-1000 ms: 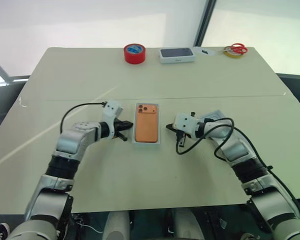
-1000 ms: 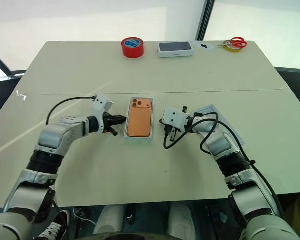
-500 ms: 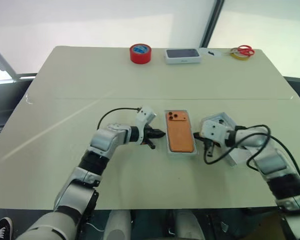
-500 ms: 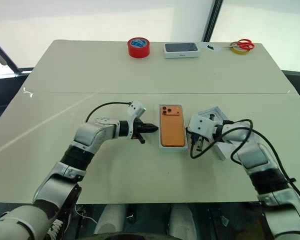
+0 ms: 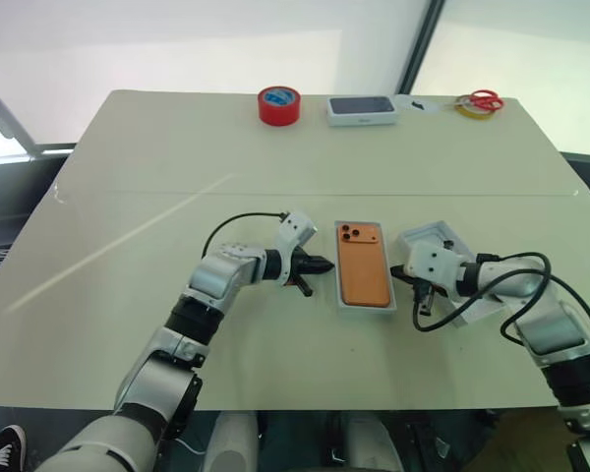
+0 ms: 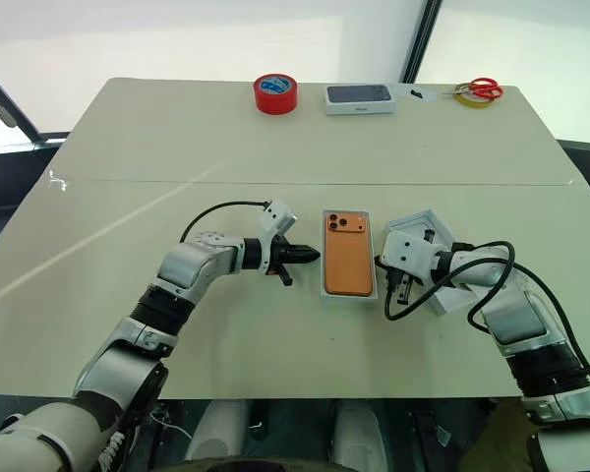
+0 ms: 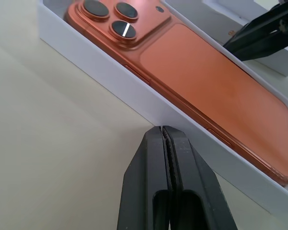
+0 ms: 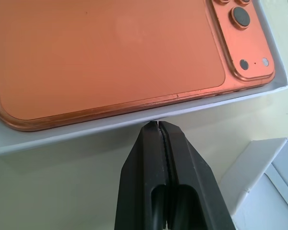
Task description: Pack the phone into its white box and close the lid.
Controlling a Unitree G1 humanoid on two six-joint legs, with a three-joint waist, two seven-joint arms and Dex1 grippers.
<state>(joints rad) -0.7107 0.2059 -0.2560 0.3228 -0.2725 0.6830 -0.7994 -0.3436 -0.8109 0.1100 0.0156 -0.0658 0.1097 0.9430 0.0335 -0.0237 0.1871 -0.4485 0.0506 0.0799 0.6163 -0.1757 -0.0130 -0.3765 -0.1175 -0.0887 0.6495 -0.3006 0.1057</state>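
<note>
Left eye view: taken left to right, the left gripper (image 5: 320,265) sits at the 9 o'clock side of the white box (image 5: 365,306), fingers pressed fully together and holding nothing, tips at the box's long wall. The phone (image 5: 363,262) lies back-up inside the white box near the table's centre. The right gripper (image 6: 383,264) sits at the 3 o'clock side, likewise fully closed and empty, tips at the opposite wall. The lid (image 5: 442,239) rests just beyond it, partly under the right arm.

Step in hand, as judged: squaring the box between both closed tips. Apply equal, light pressure from both sides along the wall midpoints; uneven force may rotate the box or tip the thin wall inward.

Orientation: the phone's long axis runs 12 to 6 o'clock, parallel to the box. The camera lenses (image 5: 350,233) point toward 12 o'clock.
</note>
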